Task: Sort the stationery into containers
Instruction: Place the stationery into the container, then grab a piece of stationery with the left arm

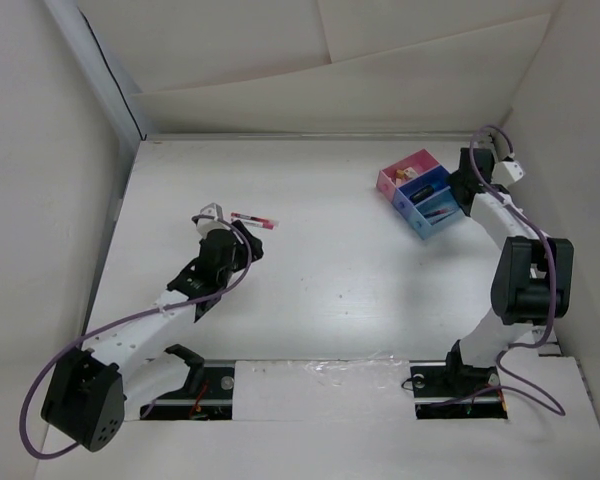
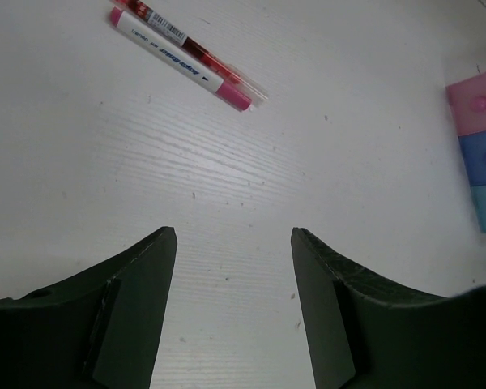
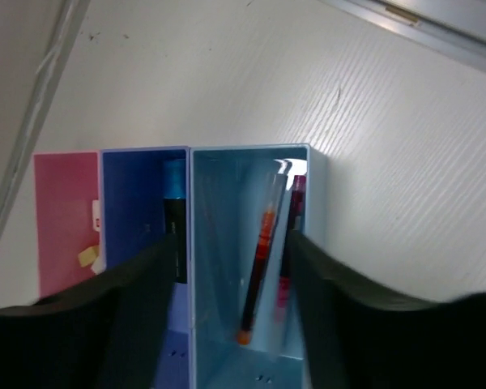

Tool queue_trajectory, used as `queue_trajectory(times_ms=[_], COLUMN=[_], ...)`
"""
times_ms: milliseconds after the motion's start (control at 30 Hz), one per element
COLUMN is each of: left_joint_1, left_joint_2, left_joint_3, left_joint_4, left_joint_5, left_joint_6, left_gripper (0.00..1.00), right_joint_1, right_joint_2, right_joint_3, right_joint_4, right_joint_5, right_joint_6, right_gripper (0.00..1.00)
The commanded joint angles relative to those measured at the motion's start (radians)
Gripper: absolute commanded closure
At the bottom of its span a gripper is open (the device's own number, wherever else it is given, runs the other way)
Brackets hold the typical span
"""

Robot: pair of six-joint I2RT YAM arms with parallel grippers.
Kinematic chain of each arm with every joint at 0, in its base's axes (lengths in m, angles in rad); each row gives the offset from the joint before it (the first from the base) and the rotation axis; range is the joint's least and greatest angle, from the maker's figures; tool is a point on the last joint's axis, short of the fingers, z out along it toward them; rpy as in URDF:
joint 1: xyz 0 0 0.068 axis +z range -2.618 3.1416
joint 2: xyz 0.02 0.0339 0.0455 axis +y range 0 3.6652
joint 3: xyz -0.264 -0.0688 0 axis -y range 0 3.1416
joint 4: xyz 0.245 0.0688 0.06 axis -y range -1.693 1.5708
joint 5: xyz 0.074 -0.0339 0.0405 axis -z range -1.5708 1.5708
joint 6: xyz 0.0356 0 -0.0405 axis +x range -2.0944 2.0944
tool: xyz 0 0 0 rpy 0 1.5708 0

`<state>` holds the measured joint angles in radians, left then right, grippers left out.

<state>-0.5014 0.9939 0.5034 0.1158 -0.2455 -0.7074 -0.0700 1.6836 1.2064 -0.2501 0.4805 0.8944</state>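
Because the two pens point(image 2: 178, 61) lie side by side on the table point(image 2: 324, 162) and seem to touch, the left gripper point(image 2: 233, 243), which is wide open and empty just near of them, may catch both at once or push one so that it rolls away. The trays point(image 1: 420, 195) stand well apart to the right, so a thin pen could slip during a long carry. There the right gripper point(image 3: 227, 243), also open and empty, hangs over the light blue tray point(image 3: 251, 149), where other pens point(image 3: 259, 259) lie; it may block the drop.

Two pink pens point(image 2: 182, 57) lying together, loose; three joined trays point(image 3: 130, 211) holding pens, marker point(image 3: 175, 231).
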Motion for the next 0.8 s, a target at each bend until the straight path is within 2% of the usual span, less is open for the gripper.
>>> queue_trajectory(times_ms=[0, 100, 233, 433, 533, 600, 633, 667, 700, 767], left_joint_1=[0.004, 0.004, 0.004, 0.004, 0.004, 0.014, 0.014, 0.014, 0.014, 0.014], left_joint_2=[0.012, 0.035, 0.060, 0.127, 0.172, 0.199, 0.230, 0.244, 0.258, 0.298], left_joint_3=[0.033, 0.034, 0.066, 0.089, 0.098, 0.130, 0.139, 0.148, 0.162, 0.181], left_joint_4=[-0.018, -0.018, -0.018, -0.018, -0.018, -0.041, -0.051, -0.062, -0.062, -0.062], left_joint_5=[-0.055, -0.078, -0.101, -0.170, -0.195, -0.225, -0.225, -0.241, -0.241, -0.264], left_joint_6=[-0.014, -0.023, -0.044, -0.095, -0.118, -0.150, -0.162, -0.162, -0.174, -0.188], left_gripper=[0.44, 0.44, 0.44, 0.46, 0.50, 0.53, 0.54, 0.54, 0.56, 0.57], right_joint_1=[0.006, 0.006, 0.006, 0.165, 0.255, 0.327, 0.352, 0.380, 0.407, 0.495], right_joint_2=[-0.041, -0.102, -0.205, -0.407, -0.456, -0.490, -0.499, -0.513, -0.513, -0.513], right_joint_3=[0.012, -0.008, -0.044, -0.187, -0.260, -0.287, -0.300, -0.309, -0.324, -0.324], right_joint_4=[0.018, 0.029, 0.041, 0.121, 0.173, 0.204, 0.213, 0.213, 0.225, 0.226], right_joint_5=[-0.006, -0.026, -0.057, -0.040, -0.085, -0.124, -0.134, -0.134, -0.134, -0.149], right_joint_6=[-0.002, 0.008, 0.008, -0.012, -0.038, -0.057, -0.066, -0.075, -0.086, -0.113], right_gripper=[0.28, 0.13, 0.12, 0.12, 0.14, 0.30, 0.42, 0.71, 0.83, 0.96])
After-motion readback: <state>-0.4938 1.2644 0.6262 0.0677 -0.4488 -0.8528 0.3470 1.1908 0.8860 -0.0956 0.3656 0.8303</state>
